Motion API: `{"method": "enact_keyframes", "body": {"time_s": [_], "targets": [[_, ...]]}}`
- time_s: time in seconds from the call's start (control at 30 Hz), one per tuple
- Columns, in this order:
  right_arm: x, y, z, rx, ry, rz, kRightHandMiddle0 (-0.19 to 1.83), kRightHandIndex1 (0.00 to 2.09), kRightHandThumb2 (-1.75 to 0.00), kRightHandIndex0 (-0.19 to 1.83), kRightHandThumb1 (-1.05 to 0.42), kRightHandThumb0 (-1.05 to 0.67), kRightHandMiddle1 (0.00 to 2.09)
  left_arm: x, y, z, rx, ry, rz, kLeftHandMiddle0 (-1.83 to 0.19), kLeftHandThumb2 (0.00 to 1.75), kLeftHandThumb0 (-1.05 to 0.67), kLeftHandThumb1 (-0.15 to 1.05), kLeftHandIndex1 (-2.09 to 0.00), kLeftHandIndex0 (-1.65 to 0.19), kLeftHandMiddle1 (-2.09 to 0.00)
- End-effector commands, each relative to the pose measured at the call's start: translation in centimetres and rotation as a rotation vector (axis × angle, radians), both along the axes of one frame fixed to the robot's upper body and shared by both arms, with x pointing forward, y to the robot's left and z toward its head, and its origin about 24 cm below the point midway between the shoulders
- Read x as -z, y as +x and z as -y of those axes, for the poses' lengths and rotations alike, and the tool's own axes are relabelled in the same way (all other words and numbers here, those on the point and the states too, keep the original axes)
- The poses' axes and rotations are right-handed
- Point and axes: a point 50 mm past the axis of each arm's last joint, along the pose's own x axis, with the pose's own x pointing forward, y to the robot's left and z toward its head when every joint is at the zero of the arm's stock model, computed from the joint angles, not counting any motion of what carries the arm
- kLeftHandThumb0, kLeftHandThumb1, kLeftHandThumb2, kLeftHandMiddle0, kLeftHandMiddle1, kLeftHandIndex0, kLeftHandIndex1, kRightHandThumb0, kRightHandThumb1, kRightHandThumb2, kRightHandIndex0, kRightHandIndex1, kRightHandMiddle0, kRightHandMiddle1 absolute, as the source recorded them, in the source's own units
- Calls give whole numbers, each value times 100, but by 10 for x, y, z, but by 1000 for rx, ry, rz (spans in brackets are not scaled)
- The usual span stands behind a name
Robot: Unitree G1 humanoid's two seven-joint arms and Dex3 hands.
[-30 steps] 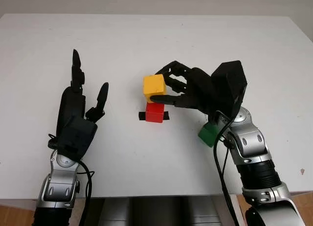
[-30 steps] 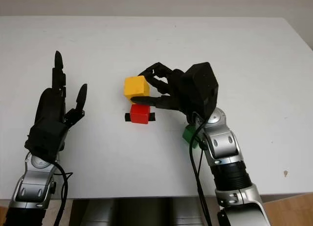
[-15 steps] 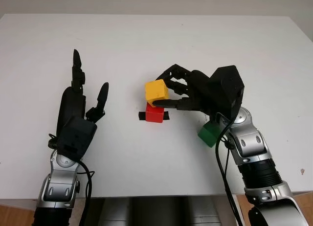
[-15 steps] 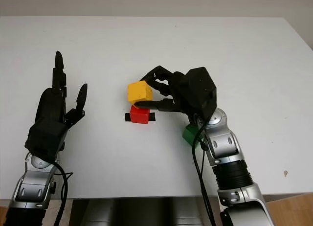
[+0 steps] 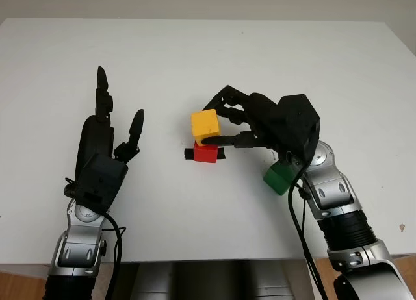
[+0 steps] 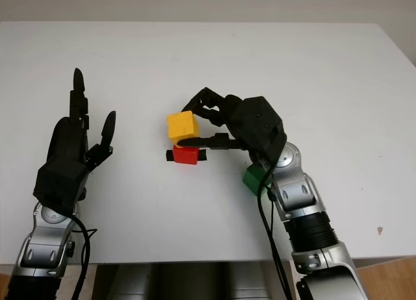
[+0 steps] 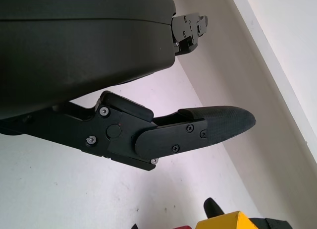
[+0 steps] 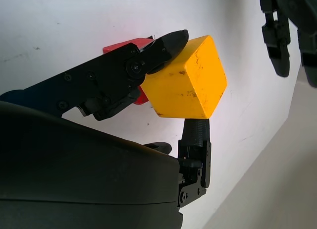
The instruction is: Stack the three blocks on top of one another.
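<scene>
My right hand [image 5: 220, 126] is shut on a yellow block [image 5: 205, 125], holding it tilted just above a red block [image 5: 206, 153]. The red block sits on a black mark [image 5: 188, 155] at the middle of the white table [image 5: 208, 60]. In the right wrist view the yellow block [image 8: 187, 80] is pinched between black fingers [image 8: 163, 44], with the red block [image 8: 124, 44] behind it. A green block [image 5: 279, 176] lies on the table under my right forearm. My left hand [image 5: 107, 141] is open, raised at the left of the table.
The white table's front edge [image 5: 208, 258] runs close below both forearms. Bare tabletop stretches behind and to both sides of the blocks.
My right hand has lowered the yellow block and shifted it slightly, so it now sits close over the red block. The left hand has not moved.
</scene>
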Motion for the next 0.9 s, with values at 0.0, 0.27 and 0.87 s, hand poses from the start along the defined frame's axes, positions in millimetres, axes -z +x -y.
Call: {"method": "enact_keyframes", "body": {"time_s": [0.0,0.27,0.87], "targets": [[-5,0,0,-14,-12,32,33,8,-5,34,-94,-44,154,2,-1,1,5,-6,-2,19,60,-76,105,0,19,0],[-5,0,1,-22,-24,39,35,8,-5,35,-94,-44,151,2,-1,2,3,-3,-6,19,59,-78,105,0,19,0],[-9,1,5,-32,-89,26,7,3,-5,24,-95,-50,104,3,-1,3,10,-23,1,19,60,-76,105,0,19,0]]}}
